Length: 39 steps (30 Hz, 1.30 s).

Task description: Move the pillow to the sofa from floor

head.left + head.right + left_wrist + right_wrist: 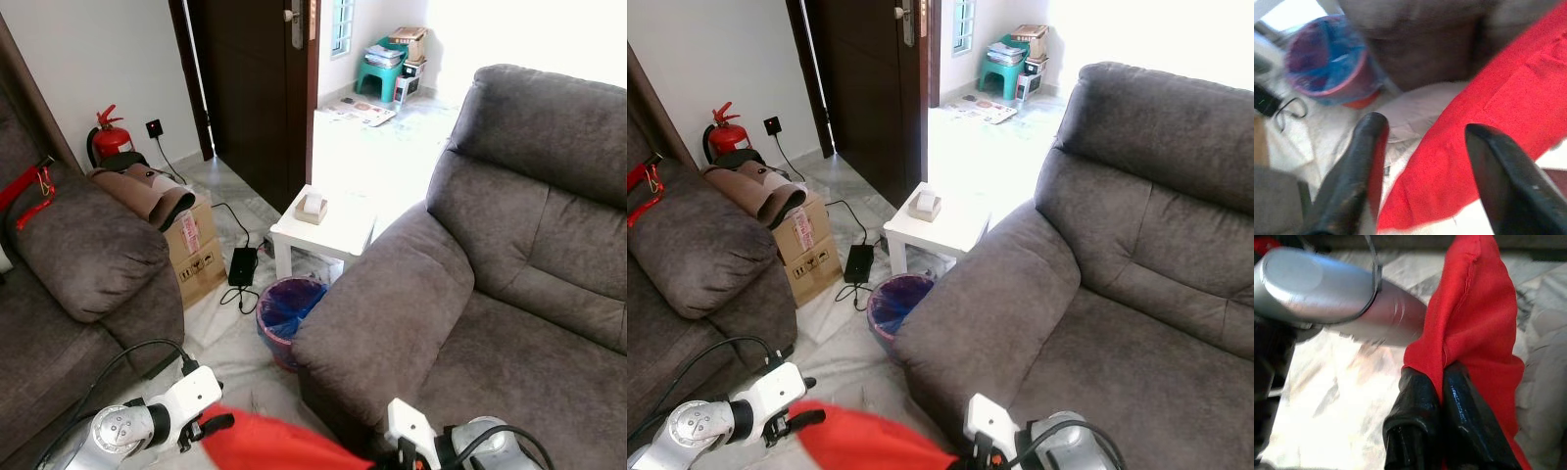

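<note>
One soft, floppy red pillow [269, 443] hung low between our arms by the sofa [470, 304], right gripper [1442, 377] pinching a seam fold, left gripper [1422, 142] spread beside it, so we figured light but saggy.

I see a dark wooden door [257, 88] ajar on a sunlit tiled room. A small white side table [323, 233] stands on pale marble floor [220, 333], beside a purple bin [286, 311].
</note>
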Motion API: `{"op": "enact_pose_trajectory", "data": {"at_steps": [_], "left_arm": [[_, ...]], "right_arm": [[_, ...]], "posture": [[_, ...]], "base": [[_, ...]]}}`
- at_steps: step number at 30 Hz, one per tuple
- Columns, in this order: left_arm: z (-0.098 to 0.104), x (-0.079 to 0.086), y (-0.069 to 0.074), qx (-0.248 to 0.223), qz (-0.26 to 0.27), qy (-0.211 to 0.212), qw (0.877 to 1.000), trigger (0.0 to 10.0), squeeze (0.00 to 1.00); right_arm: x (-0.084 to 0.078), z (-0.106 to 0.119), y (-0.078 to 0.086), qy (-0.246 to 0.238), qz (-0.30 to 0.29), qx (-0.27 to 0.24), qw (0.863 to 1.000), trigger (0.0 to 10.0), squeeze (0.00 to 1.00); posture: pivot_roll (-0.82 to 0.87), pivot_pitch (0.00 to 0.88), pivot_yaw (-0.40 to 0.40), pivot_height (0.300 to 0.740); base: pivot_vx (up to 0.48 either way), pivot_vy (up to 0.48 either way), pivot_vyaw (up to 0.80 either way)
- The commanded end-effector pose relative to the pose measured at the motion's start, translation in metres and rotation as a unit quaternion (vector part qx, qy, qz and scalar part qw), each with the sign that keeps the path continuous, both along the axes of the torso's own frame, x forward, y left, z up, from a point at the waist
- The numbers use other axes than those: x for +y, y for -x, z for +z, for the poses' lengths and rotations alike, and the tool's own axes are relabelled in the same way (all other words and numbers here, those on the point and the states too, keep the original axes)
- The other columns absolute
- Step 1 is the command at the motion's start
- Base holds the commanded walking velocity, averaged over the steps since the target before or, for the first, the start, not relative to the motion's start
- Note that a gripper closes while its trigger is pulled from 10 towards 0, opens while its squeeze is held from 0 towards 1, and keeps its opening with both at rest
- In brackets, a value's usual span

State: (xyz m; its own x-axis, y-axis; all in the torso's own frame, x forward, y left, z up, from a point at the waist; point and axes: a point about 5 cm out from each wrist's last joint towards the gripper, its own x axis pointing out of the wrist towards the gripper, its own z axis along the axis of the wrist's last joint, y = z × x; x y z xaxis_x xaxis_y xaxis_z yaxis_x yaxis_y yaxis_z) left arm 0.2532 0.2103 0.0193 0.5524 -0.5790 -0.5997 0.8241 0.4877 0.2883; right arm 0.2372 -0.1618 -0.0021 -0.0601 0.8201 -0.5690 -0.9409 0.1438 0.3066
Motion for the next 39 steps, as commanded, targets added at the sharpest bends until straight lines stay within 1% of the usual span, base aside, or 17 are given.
{"op": "enact_pose_trajectory", "data": {"at_steps": [1, 3, 5, 8, 10, 11, 13, 16, 19, 21, 22, 23, 24, 25, 32, 36, 39], "left_arm": [[-0.002, 0.004, 0.005, 0.015, -0.048, -0.033, 0.998, 10.0, 1.0], [-0.003, 0.005, 0.01, 0.029, -0.085, -0.038, 0.995, 10.0, 1.0], [-0.002, 0.005, 0.01, 0.035, -0.097, -0.04, 0.994, 10.0, 1.0], [-0.008, 0.01, 0.02, 0.05, -0.149, -0.081, 0.984, 10.0, 1.0], [-0.009, 0.01, 0.022, 0.051, -0.161, -0.093, 0.981, 10.0, 1.0], [-0.013, 0.012, 0.025, 0.049, -0.18, -0.119, 0.975, 10.0, 1.0], [-0.014, 0.013, 0.025, 0.046, -0.182, -0.127, 0.974, 10.0, 1.0], [-0.012, 0.012, 0.017, 0.024, -0.162, -0.127, 0.978, 10.0, 1.0], [-0.012, 0.013, 0.016, 0.025, -0.157, -0.126, 0.979, 10.0, 1.0], [-0.015, 0.015, 0.016, 0.013, -0.167, -0.153, 0.974, 10.0, 1.0], [-0.017, 0.015, 0.016, 0.012, -0.163, -0.154, 0.974, 10.0, 0.96], [-0.018, 0.015, 0.017, 0.013, -0.16, -0.153, 0.975, 10.0, 0.96], [-0.02, 0.015, 0.018, 0.017, -0.157, -0.15, 0.976, 10.0, 0.21], [-0.024, 0.014, 0.021, 0.032, -0.153, -0.144, 0.977, 10.0, 0.0], [-0.035, 0.009, 0.028, 0.053, -0.153, -0.142, 0.976, 10.0, 0.0], [-0.038, 0.01, 0.03, 0.048, -0.156, -0.152, 0.975, 10.0, 0.0], [-0.038, 0.006, 0.027, 0.037, -0.146, -0.147, 0.978, 10.0, 0.0]], "right_arm": [[0.004, 0.009, -0.004, -0.009, 0.032, -0.017, 0.999, 10.0, 0.0], [0.004, 0.01, -0.003, -0.003, 0.047, -0.014, 0.999, 10.0, 0.0], [0.004, 0.011, -0.003, -0.003, 0.048, -0.015, 0.999, 10.0, 0.0], [0.006, 0.016, -0.006, -0.009, 0.051, -0.029, 0.998, 10.0, 0.0], [0.007, 0.018, -0.006, -0.012, 0.056, -0.03, 0.998, 10.0, 0.0], [0.008, 0.02, -0.005, -0.015, 0.068, -0.03, 0.997, 10.0, 0.0], [0.008, 0.021, -0.004, -0.015, 0.073, -0.031, 0.997, 10.0, 0.0], [0.007, 0.026, -0.001, -0.013, 0.09, -0.03, 0.995, 10.0, 0.0], [0.007, 0.026, 0.0, -0.009, 0.099, -0.028, 0.995, 10.0, 0.0], [0.006, 0.027, 0.008, -0.005, 0.13, -0.018, 0.991, 10.0, 0.0], [0.004, 0.029, 0.01, -0.003, 0.138, -0.016, 0.99, 10.0, 0.0], [0.003, 0.03, 0.011, -0.002, 0.143, -0.015, 0.99, 10.0, 0.0], [0.002, 0.031, 0.012, -0.001, 0.146, -0.015, 0.989, 10.0, 0.0], [0.001, 0.034, 0.011, 0.0, 0.148, -0.022, 0.989, 10.0, 0.0], [0.007, 0.045, 0.015, -0.009, 0.168, -0.027, 0.985, 10.0, 0.0], [0.008, 0.051, 0.017, -0.013, 0.176, -0.031, 0.984, 10.0, 0.0], [0.009, 0.054, 0.021, -0.016, 0.189, -0.027, 0.982, 10.0, 0.0]], "posture": [[0.16, 0.0, -0.01, 0.74], [0.16, 0.0, -0.013, 0.74], [0.16, 0.0, -0.013, 0.74], [0.15, 0.0, -0.006, 0.74], [0.15, 0.0, -0.006, 0.74], [0.14, 0.0, -0.007, 0.74], [0.14, 0.0, -0.006, 0.74], [0.13, 0.002, -0.003, 0.74], [0.12, 0.005, -0.006, 0.74], [0.12, 0.006, -0.013, 0.74], [0.11, 0.003, -0.016, 0.74], [0.11, 0.003, -0.016, 0.74], [0.11, 0.001, -0.019, 0.74], [0.11, 0.0, -0.018, 0.74], [0.1, 0.0, -0.026, 0.74], [0.09, 0.0, -0.025, 0.74], [0.09, 0.0, -0.03, 0.74]], "base": [[0.0, 0.0, 0.0], [0.0, 0.0, 0.0], [0.0, 0.0, 0.0], [0.0, 0.0, 0.0], [0.0, 0.0, 0.0], [0.0, 0.0, 0.0], [0.0, 0.0, 0.0], [0.0, 0.0, 0.0], [0.0, 0.0, 0.0], [0.0, 0.0, 0.0], [0.0, 0.0, 0.0], [0.0, 0.0, 0.0], [0.0, 0.0, 0.0], [0.0, 0.0, 0.0], [0.0, 0.0, 0.0], [0.0, 0.0, 0.0], [0.0, 0.0, 0.0]]}}
